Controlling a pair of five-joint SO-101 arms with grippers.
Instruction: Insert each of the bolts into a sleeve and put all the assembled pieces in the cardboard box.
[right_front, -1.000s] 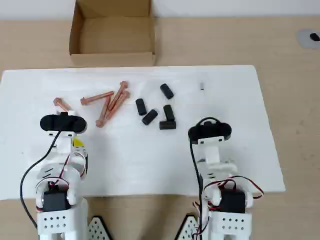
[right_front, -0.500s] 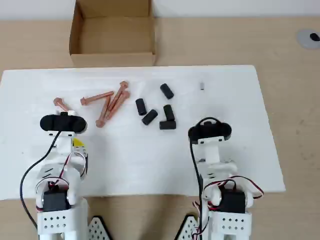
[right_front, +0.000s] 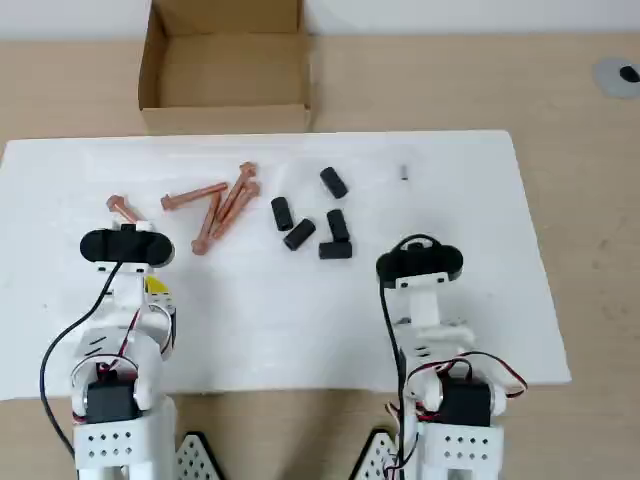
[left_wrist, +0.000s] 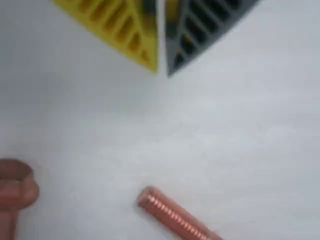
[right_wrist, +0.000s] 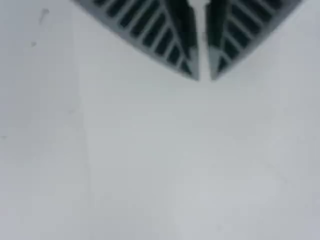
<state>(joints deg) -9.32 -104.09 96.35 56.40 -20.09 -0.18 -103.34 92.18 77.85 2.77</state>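
Note:
Several copper bolts (right_front: 222, 206) lie on the white sheet (right_front: 300, 300) left of centre, one more bolt (right_front: 121, 209) lying apart further left. Several black sleeves (right_front: 312, 217) lie just right of them. The cardboard box (right_front: 224, 68) stands open beyond the sheet's far edge. My left gripper (left_wrist: 162, 70) is shut with nothing in it, over the sheet near the leftmost bolts (left_wrist: 172, 215). My right gripper (right_wrist: 202, 75) is shut and holds nothing, above bare sheet a little nearer than the sleeves. Both arms (right_front: 125, 300) (right_front: 425, 300) stand at the near edge.
A tiny dark piece (right_front: 404, 173) lies on the sheet toward the far right. Bare wooden table (right_front: 580, 200) surrounds the sheet, with a grey disc (right_front: 618, 76) at the far right edge.

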